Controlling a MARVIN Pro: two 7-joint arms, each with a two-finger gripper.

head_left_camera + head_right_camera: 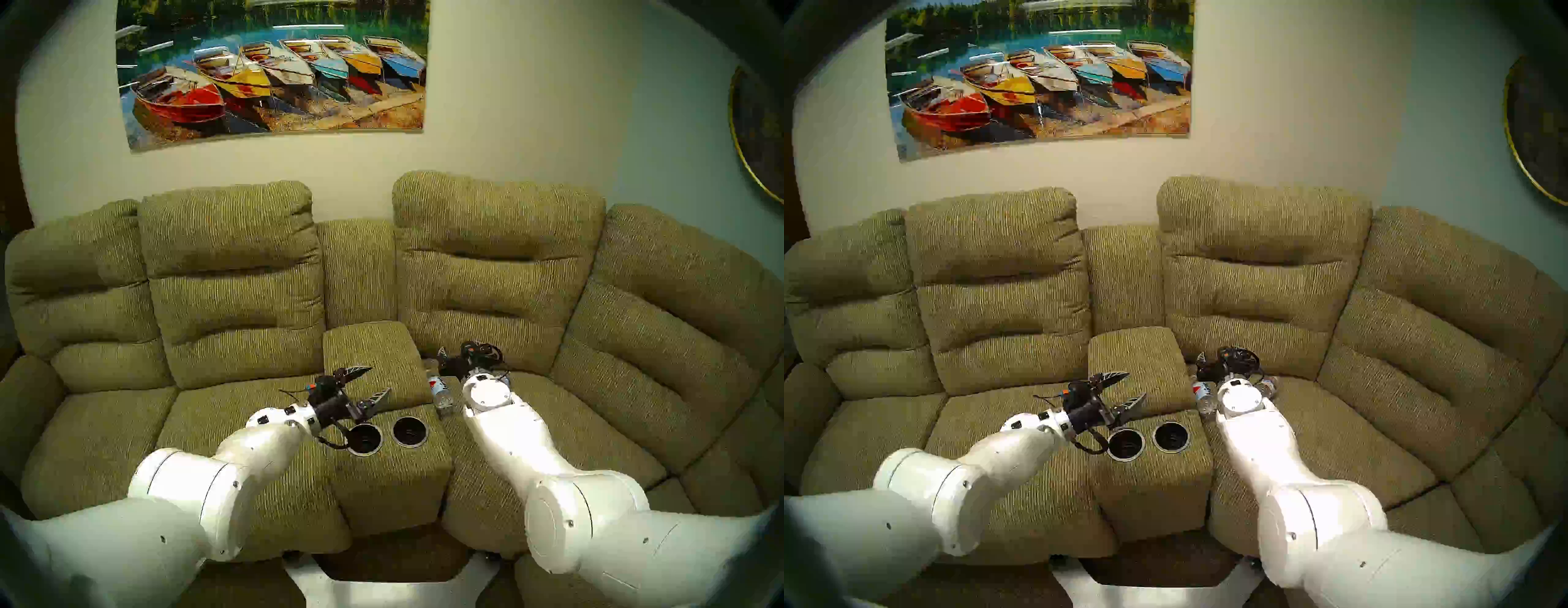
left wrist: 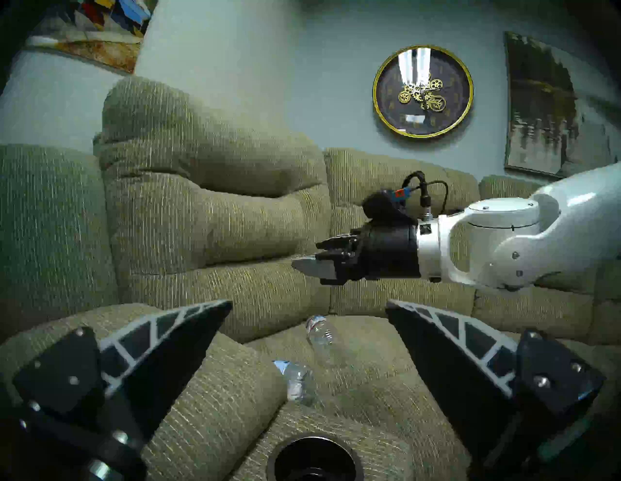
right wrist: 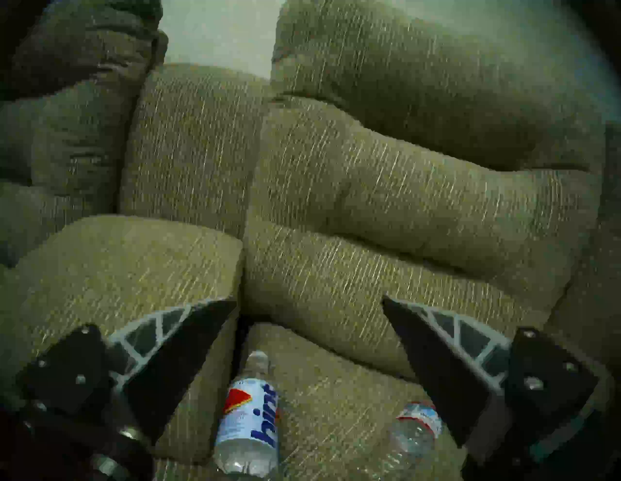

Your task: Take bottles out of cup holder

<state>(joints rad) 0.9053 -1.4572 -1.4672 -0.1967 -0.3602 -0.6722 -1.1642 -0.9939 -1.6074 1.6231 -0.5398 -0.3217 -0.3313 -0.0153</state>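
Right gripper (image 3: pixel 309 302): jaws spread wide, empty, hanging over the seat cushion just right of the console.
Left gripper (image 1: pixel 367 384): spread, empty, above the console, just behind the wells.
"hint" bottle (image 3: pixel 248 423): lying on the seat against the console's right side, below the right gripper, cap pointing toward the backrest.
Crinkled bottle (image 3: pixel 415 433): lying farther right of the console, also below the right gripper.
Nearer arm: the right.
Cup holder (image 1: pixel 384 437): in the console's front end.
Count: two bottles, two wells, both wells empty; the job does not look done.

Two bottles (image 3: pixel 248 426) (image 3: pixel 415 433), two cup holder wells (image 1: pixel 365 439) (image 1: pixel 410 431), two grippers (image 1: pixel 368 384) (image 2: pixel 304 265)
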